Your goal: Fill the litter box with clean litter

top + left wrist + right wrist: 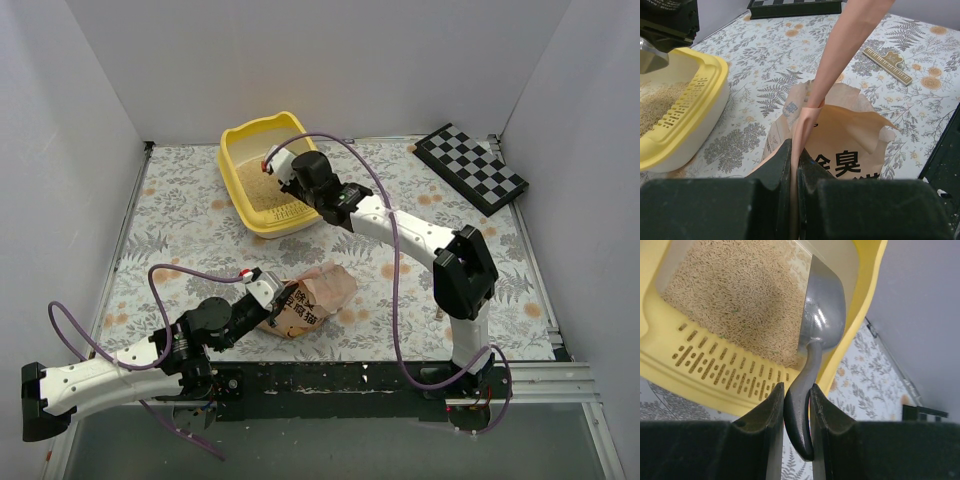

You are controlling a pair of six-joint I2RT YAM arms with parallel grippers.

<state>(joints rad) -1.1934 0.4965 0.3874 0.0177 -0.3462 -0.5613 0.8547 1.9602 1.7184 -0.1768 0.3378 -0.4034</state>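
Observation:
The yellow litter box [262, 127] stands at the back centre of the table with pale beige clean litter [255, 187] in it. My right gripper [288, 178] hangs over its slotted end, shut on the handle of a silver metal scoop [825, 305]. The scoop's bowl is tipped on edge over the litter [735, 295] beside the box wall [867, 285]. Near the front, my left gripper [279, 299] is shut on the top edge of the orange-pink litter bag [318, 293]. The thin bag wall [850, 145] is pinched between the fingers, and the bag's mouth stands open.
A black-and-white checkered board [470, 168] lies at the back right. A small wooden ruler [888, 65] lies on the floral tablecloth right of the bag. White walls close in the sides and back, and a black rail [330, 378] runs along the front.

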